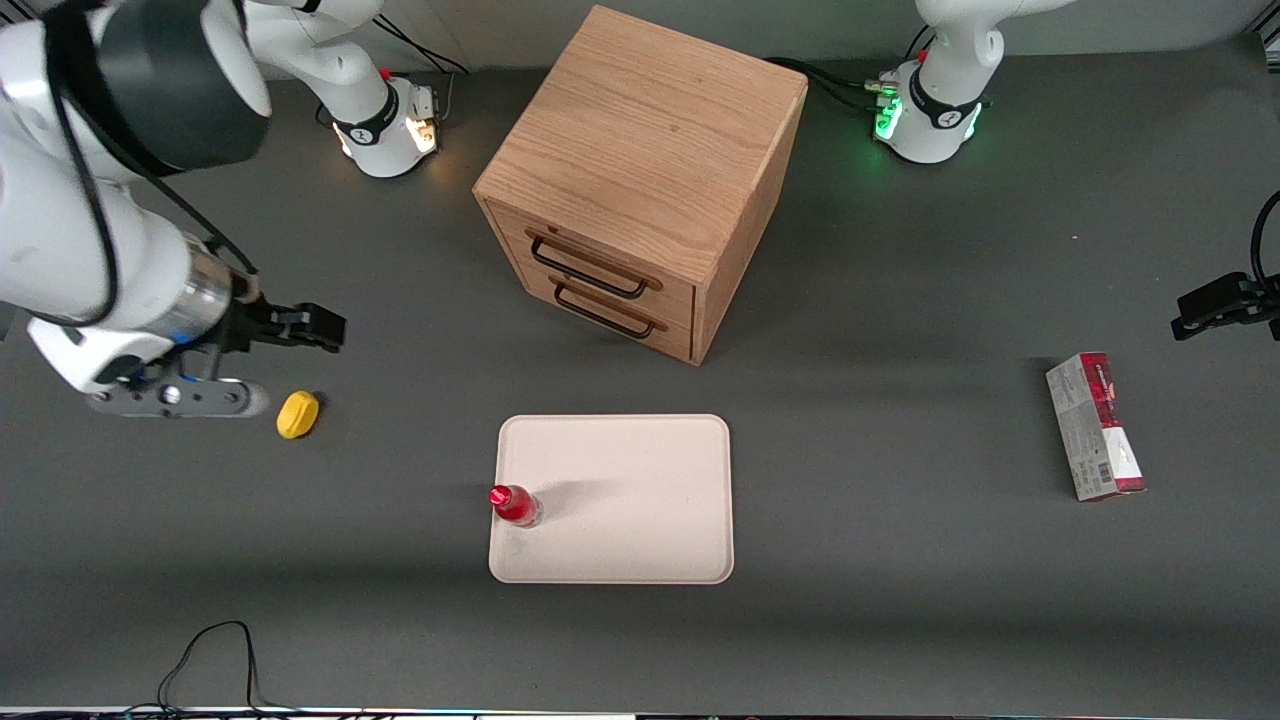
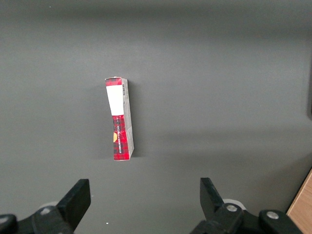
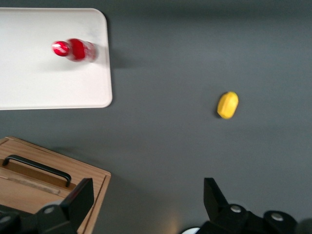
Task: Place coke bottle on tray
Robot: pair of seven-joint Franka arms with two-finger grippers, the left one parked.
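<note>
bottle: one coke bottle (image 1: 515, 505), small, red with clear base, upright on the tray (image 1: 640, 480) near its edge toward my end
tray: one, flat pale beige, rounded corners, low rim
my gripper (image 1: 305, 328): fingers spread, holding nothing, up over the table, well apart from the bottle
cabinet (image 1: 640, 170): one, wood grain, two drawers, dark handles
others: one yellow lump (image 1: 298, 414) near my gripper; one red-and-grey carton (image 1: 1095, 425) toward the parked arm's end

Even overhead light; soft shadows; right wrist view slightly blurred.
</note>
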